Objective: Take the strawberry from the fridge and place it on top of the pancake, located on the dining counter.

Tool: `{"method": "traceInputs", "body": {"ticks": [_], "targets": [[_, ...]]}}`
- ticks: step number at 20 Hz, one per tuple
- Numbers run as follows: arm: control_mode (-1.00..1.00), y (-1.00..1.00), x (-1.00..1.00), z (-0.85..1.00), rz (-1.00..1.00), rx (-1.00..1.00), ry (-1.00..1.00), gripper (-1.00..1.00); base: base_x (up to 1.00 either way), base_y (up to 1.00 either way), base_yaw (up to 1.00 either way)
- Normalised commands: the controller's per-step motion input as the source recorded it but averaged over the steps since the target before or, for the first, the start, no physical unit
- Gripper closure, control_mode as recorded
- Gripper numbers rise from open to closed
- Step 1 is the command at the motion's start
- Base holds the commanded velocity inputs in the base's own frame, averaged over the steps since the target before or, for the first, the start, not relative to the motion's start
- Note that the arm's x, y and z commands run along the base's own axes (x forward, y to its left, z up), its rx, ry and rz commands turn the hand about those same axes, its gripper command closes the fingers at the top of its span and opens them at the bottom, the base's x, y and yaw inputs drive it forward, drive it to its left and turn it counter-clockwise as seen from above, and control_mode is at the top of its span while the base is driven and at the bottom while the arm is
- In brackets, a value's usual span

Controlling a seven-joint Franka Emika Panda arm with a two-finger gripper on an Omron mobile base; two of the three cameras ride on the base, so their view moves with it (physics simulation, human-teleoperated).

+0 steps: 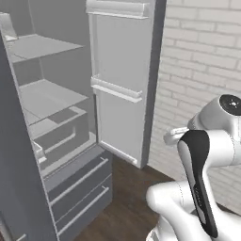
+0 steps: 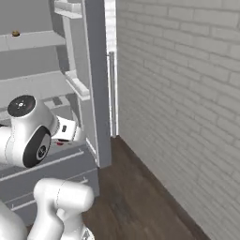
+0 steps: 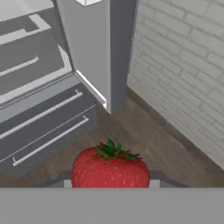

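Strawberry (image 3: 110, 168) is being gripped in the claw (image 3: 110, 183) above the wood floor (image 3: 144, 131), outside the fridge (image 1: 61, 117), whose door (image 1: 123, 80) is standing open just beside it and risking being clipped in transit, jarring the berry loose onto the floor.

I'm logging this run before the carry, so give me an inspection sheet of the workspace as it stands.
Surface: dark wood floor in front of the fridge; no counter in view.
Job's things: strawberry sits large at the bottom of the hand view, outside the fridge, whose right upper door stands open; pale shelves mostly bare where visible.
Clutter: small brown lump on an upper shelf.
Grippers: tool appears shut on the strawberry; its fingertips are hidden.
Cables: nothing seen.
Surroundings: white brick wall to the right; two lower drawers closed.
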Motion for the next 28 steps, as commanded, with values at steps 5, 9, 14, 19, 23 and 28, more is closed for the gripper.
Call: {"method": "traceInputs", "body": {"ticks": [5, 9, 14, 19, 23, 28], "targets": [[1.0, 0.0, 0.0, 0.0, 0.0, 0.0, 0.0, 1.0, -0.08, -0.13, -0.9], [1.0, 0.0, 0.0, 0.0, 0.0, 0.0, 0.0, 1.0, 0.0, -0.32, -0.91], [1.0, 0.0, 0.0, 0.0, 0.0, 0.0, 0.0, 1.0, 0.0, -0.35, -0.91], [1.0, 0.0, 0.0, 0.0, 0.0, 0.0, 0.0, 1.0, 0.01, -0.45, -0.87], [1.0, 0.0, 0.0, 0.0, 0.0, 0.0, 0.0, 1.0, 0.19, -0.55, -0.77], [1.0, 0.0, 0.0, 0.0, 0.0, 0.0, 0.0, 1.0, 0.38, -0.54, -0.7]]}}
